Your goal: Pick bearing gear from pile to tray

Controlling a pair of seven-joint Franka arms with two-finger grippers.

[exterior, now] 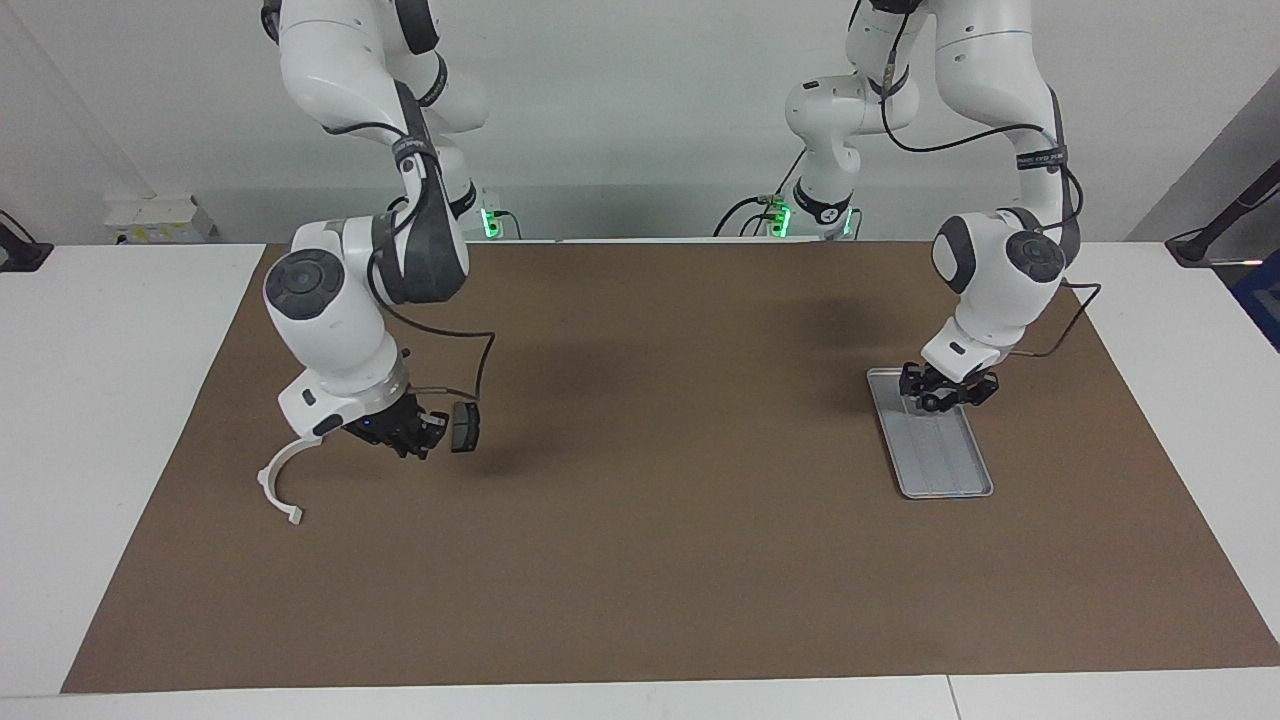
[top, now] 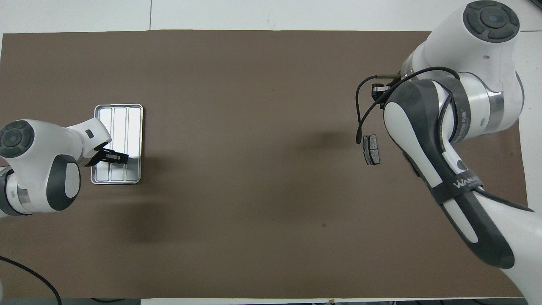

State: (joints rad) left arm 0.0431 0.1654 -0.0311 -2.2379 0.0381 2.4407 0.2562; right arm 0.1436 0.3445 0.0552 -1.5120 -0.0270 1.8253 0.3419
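I have the right hand (exterior: pixel 412 436) raised over the pile's place at the right arm's end of the desk (exterior: pixel 640 560), its fingertips pressed together. I can't make out any bearing gear pinched there, or anywhere else on the brown mat (exterior: pixel 640 600); if one is there it's hidden under the wrist. Just beside that hand lies a dark grey brake-pad plate (exterior: pixel 465 427), and the white half-ring bracket (exterior: pixel 278 478) curls out from under the wrist. In the overhead view the arm covers the bracket completely.

My left hand (exterior: pixel 945 393) hangs over the end of the silver tray (exterior: pixel 950 470) nearest the robots, at the left arm's end of the desk. Whether its fingers are spread or pinching something small I cannot tell. I'd guess it sits there because the tray is the drop point. The tray's ridged bed shows nothing in it where I can see.

Between pile and tray the mat is bare, so nothing blocks a carry. A black cable (exterior: pixel 470 365) loops off the right wrist above the brake pad.
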